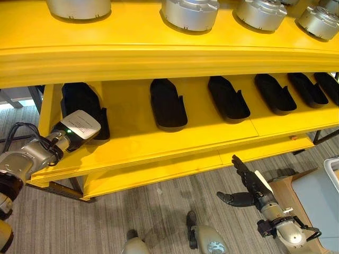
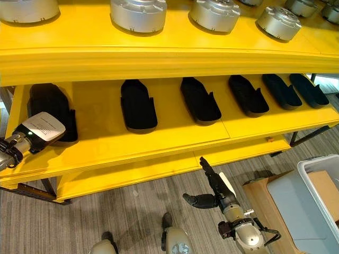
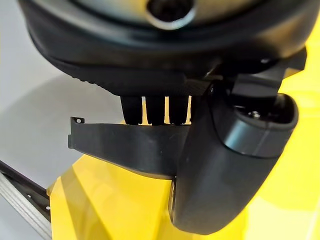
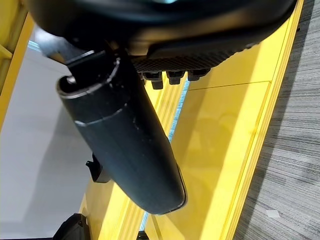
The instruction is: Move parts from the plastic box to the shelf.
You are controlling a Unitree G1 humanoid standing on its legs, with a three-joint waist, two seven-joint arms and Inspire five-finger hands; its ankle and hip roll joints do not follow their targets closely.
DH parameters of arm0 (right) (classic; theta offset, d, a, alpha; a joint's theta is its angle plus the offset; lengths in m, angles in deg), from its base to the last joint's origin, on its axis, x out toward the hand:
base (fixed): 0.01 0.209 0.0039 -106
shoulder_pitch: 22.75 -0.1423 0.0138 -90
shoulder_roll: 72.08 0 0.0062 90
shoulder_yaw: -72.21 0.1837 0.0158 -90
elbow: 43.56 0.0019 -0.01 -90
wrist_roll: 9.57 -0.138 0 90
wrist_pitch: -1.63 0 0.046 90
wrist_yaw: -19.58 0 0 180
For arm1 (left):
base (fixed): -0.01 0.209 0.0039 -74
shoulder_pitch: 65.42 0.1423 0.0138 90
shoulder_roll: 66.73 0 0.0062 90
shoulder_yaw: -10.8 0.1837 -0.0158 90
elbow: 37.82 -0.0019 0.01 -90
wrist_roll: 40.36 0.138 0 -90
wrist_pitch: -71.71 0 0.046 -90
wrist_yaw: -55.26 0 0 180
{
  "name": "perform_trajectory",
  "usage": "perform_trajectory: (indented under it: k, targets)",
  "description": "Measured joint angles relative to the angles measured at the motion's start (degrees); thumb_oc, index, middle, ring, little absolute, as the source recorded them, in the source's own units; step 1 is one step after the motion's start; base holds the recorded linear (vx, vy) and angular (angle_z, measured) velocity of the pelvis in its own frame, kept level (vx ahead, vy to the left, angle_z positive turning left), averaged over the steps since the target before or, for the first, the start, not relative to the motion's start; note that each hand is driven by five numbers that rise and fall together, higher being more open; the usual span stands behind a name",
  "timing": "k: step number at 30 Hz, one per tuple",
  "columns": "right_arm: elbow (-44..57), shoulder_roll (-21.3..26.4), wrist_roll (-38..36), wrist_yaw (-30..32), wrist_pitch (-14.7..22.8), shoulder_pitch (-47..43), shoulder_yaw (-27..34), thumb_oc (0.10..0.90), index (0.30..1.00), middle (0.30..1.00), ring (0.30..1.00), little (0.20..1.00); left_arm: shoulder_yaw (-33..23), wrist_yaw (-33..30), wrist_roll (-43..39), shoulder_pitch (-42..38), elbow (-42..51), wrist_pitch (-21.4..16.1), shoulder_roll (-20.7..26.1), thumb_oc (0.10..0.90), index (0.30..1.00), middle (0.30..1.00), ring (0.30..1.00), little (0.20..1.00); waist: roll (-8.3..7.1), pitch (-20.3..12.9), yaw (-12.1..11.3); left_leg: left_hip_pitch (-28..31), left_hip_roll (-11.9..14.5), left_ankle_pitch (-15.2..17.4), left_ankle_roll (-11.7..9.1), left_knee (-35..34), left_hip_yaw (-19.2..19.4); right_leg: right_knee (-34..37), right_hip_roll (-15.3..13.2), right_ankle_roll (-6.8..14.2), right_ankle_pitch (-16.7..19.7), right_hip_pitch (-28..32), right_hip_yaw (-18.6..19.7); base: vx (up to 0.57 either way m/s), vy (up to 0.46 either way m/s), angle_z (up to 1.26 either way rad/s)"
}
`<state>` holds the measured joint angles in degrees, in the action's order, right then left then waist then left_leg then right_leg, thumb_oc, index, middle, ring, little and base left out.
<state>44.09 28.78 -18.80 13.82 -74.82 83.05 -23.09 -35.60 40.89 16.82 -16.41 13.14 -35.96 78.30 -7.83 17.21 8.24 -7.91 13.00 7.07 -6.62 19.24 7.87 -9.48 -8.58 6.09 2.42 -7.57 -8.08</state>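
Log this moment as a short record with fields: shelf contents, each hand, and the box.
upper shelf: yellow shelf carrying round silver parts in a row
lower shelf: six black parts lying side by side
left hand: left hand at the shelf's left end, on the leftmost black part; grip unclear
right hand: right hand below the shelf edge, fingers straight, holding nothing
plastic box: plastic box at the robot's right, near the floor
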Motion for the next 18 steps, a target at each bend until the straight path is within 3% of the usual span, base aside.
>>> perform_trajectory:
  k: [12,13,14,18]
  targets:
    - [0.0,-0.01,0.0,0.0,-0.01,-0.01,0.66,0.9,1.0,1.0,1.0,1.0,-1.26,0.13,-0.21,1.16,0.15,-0.03,-0.01,0.4,0.3,0.3,0.3,0.3,0.11,-0.16,0.16,-1.23,0.03,0.42,0.23,1.5,-0.35,-0.58,-0.1,0.0,0.08,-0.65,0.02,0.0,0.0,0.0]
    - [0.0,-0.01,0.0,0.0,-0.01,0.0,0.66,0.9,1.0,1.0,1.0,1.0,-1.26,0.14,-0.27,1.27,0.03,-0.01,-0.02,0.68,0.693,0.693,0.693,0.693,0.1,-0.18,0.15,-1.31,0.01,0.42,0.24,1.58,-0.34,-0.67,-0.14,0.03,0.1,-0.81,0.07,0.0,-0.001,-0.03]
    - [0.0,-0.01,0.01,-0.01,-0.06,0.04,0.67,0.9,1.0,1.0,1.0,1.0,-1.32,0.24,-0.47,1.38,-0.26,0.05,-0.05,0.9,1.0,1.0,1.0,1.0,0.1,-0.18,0.13,-1.39,0.0,0.42,0.25,1.64,-0.35,-0.74,-0.16,0.08,0.18,-0.91,0.09,0.0,0.0,0.0]
    - [0.0,-0.01,0.01,-0.01,-0.1,0.0,0.75,0.9,1.0,1.0,1.0,1.0,-3.98,1.44,-0.63,2.37,-0.8,0.16,-0.41,0.9,1.0,1.0,1.0,1.0,0.11,-0.21,0.09,-1.38,0.04,0.41,0.24,1.71,-0.35,-0.86,-0.1,0.04,0.21,-0.9,0.09,0.0,0.0,0.0]
